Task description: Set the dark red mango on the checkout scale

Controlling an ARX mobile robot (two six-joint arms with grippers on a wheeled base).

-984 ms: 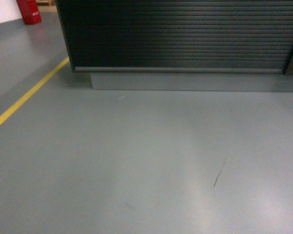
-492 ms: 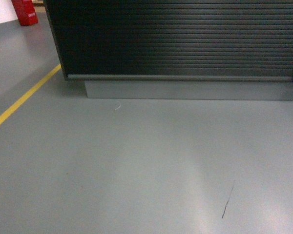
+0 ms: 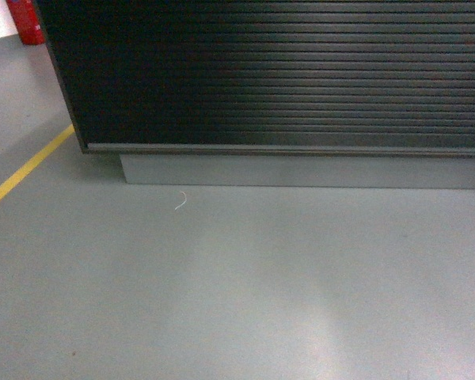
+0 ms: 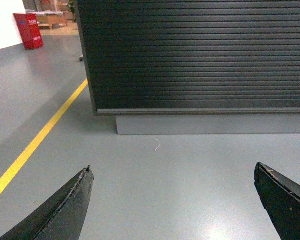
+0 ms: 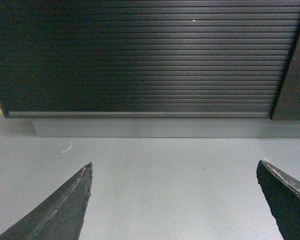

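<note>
The approach step is judged to be in hand: only the checkout front fills the upper frame. Mango and scale are not shown. Left gripper and right gripper are spread, empty. The mango must be located next.

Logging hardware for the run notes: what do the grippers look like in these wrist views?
Only finger ends show. The left gripper has two dark, near-black, wedge-shaped fingers tapering to points, their inner edges scuffed pale. The right gripper looks the same, with worn lighter edges on its fingers. No cables, markings or arm links are visible; the head view shows neither arm.
</note>
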